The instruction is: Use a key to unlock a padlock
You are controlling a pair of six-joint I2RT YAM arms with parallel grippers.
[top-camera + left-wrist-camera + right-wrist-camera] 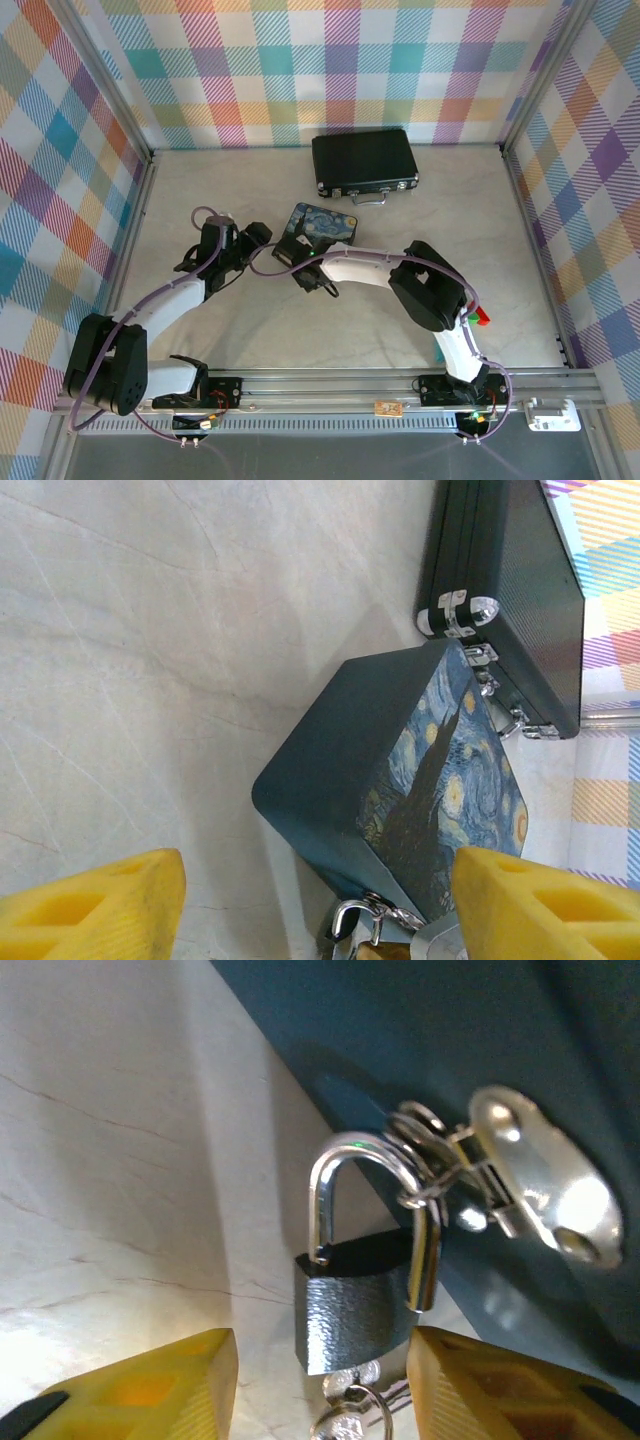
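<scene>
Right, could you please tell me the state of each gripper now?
Left gripper: open, empty.
Right gripper: open, straddling the padlock, not gripping.

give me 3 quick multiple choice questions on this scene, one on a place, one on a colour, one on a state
1. Where is the padlock?
A on a shelf
B at the tin's metal clasp
C lying loose, far from everything

2. What colour are the left end effector's fingers?
A yellow
B red
C white

3. The briefcase is:
A wide open
B lidless
C shut

Answers:
1 B, its shackle hangs from the rings by that clasp.
2 A, both fingers are yellow in the left wrist view.
3 C, its lid lies flat on the body.
</scene>
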